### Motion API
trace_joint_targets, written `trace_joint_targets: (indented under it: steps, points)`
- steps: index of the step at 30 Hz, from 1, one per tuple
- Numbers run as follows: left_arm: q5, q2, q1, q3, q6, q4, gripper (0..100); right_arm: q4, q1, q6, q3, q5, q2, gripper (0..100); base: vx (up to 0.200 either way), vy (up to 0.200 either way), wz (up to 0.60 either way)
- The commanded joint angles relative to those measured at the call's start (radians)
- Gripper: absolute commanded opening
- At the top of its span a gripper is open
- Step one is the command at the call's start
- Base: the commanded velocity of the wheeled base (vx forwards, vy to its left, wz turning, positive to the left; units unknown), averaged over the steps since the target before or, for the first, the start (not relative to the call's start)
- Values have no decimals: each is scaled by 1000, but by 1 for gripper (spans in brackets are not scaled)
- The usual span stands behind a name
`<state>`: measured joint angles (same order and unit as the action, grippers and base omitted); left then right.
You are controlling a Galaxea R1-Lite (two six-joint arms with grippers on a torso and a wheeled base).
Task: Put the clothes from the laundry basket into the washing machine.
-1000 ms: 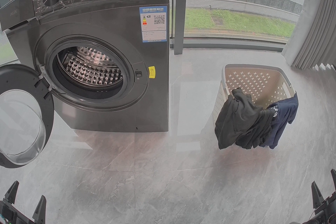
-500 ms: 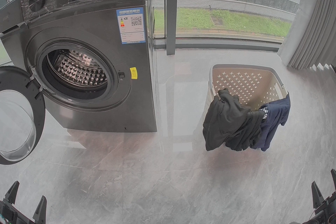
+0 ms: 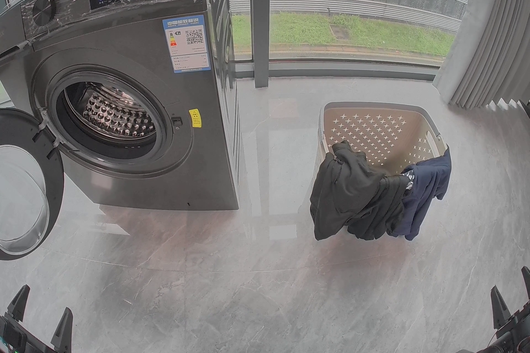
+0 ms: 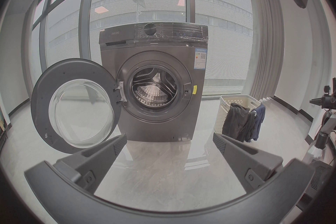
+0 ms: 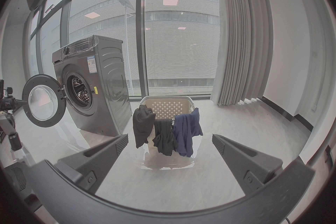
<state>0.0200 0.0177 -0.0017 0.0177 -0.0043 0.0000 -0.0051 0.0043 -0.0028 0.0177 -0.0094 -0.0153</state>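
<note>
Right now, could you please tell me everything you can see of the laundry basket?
The laundry basket is a cream plastic tub with a grey rim and star-shaped holes in its walls. It stands upright on the grey floor, right of the washing machine and apart from it, near the window. Over its near rim hang a black garment, a second black garment and a navy garment.

surface: glossy grey marble-patterned floor (image 3: 265,271) | standing on it, left: dark grey front-loading washing machine (image 3: 204,166), upright, by the window | standing on it, right: beige laundry basket (image 3: 375,107), upright, well apart from the machine, a strip of floor between them
</note>
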Motion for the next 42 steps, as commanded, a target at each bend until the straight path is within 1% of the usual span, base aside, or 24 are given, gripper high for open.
trace_joint_targets:
  steps: [1,11,23,41,42]
  points:
    - [1,-18,0,-18,0,0,100,-1,0,0,-18,0,15,100,0,-200,0]
    - [1,-18,0,-16,0,0,100,1,0,0,-18,0,15,100,0,-200,0]
    - [-2,-18,0,-18,0,0,100,1,0,0,-18,0,15,100,0,0,0]
    - [1,-18,0,-16,0,0,100,-1,0,0,-18,0,15,100,0,-200,0]
    - [1,-18,0,-18,0,0,100,-1,0,0,-18,0,15,100,0,0,0]
